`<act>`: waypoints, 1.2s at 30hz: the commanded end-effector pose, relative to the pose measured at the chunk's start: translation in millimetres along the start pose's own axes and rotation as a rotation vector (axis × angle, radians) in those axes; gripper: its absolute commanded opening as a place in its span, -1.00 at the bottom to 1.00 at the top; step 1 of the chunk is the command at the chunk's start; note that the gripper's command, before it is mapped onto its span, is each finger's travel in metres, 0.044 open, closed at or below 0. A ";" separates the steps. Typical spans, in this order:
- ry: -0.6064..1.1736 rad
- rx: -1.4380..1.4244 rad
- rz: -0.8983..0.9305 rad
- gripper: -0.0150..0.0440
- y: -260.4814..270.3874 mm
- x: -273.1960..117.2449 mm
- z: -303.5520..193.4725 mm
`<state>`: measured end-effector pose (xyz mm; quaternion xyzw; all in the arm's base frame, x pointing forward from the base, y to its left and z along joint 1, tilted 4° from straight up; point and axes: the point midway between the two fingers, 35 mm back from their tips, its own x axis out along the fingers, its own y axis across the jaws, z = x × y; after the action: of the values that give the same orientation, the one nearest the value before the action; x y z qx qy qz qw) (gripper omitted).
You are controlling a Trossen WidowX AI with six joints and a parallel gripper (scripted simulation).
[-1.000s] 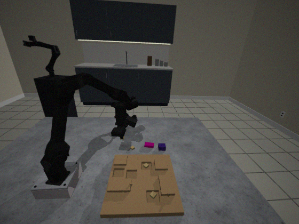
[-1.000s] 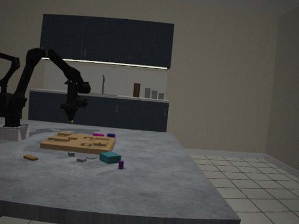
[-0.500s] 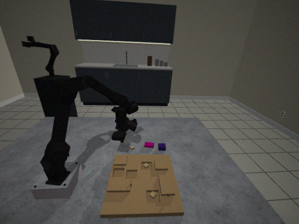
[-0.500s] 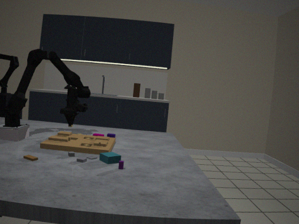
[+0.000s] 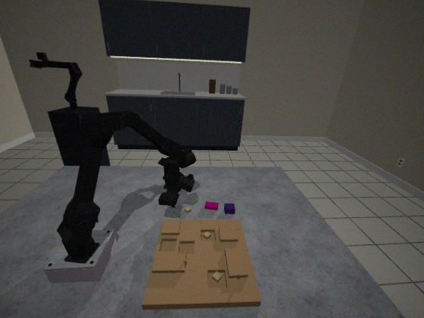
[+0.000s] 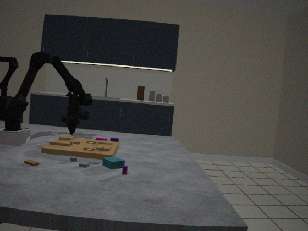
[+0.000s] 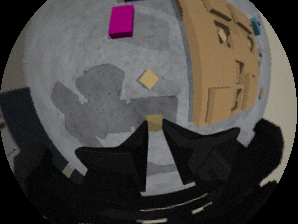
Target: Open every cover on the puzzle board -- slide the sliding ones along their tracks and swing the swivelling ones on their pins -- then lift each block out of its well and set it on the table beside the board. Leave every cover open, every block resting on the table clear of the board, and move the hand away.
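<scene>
My gripper [image 5: 171,203] [image 6: 72,133] [image 7: 154,123] is shut on a small tan block [image 7: 155,121], low over the table behind the puzzle board [image 5: 189,291] [image 6: 80,154] [image 7: 201,65]. Another tan block [image 5: 188,209] [image 7: 148,79] lies on the table between the gripper and the magenta block. Two tan blocks, one at the back [image 5: 207,235] and one at the front [image 5: 217,276], sit in uncovered wells. Two wells at the left [image 5: 168,246] [image 5: 186,247] look empty. Covers stand at back left [image 5: 170,227], back right [image 5: 229,232], left [image 5: 168,262] and right [image 5: 236,262]; what lies beneath them is hidden.
A magenta block [image 5: 211,206] [image 6: 101,139] [image 7: 121,21] and a dark purple block [image 5: 229,208] [image 6: 114,139] lie behind the board. In front of it lie an orange piece [image 6: 31,163], small grey pieces [image 6: 84,165], a teal box [image 6: 113,163] and a purple cylinder [image 6: 125,170].
</scene>
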<state>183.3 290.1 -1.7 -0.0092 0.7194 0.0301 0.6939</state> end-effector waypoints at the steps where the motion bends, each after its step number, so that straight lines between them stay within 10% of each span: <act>1: 0.009 0.004 -0.004 -0.22 -1.8 8.8 -2.4; 14: 0.009 0.004 -0.004 -0.22 -3.9 23.6 -4.1; 28: 0.002 0.000 -0.003 1.00 -2.8 18.4 -2.2; 36: 0.004 0.002 -0.003 1.00 -1.3 -6.0 -1.2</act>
<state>181.7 288.3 -4.7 -0.0098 0.7204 0.0278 0.6929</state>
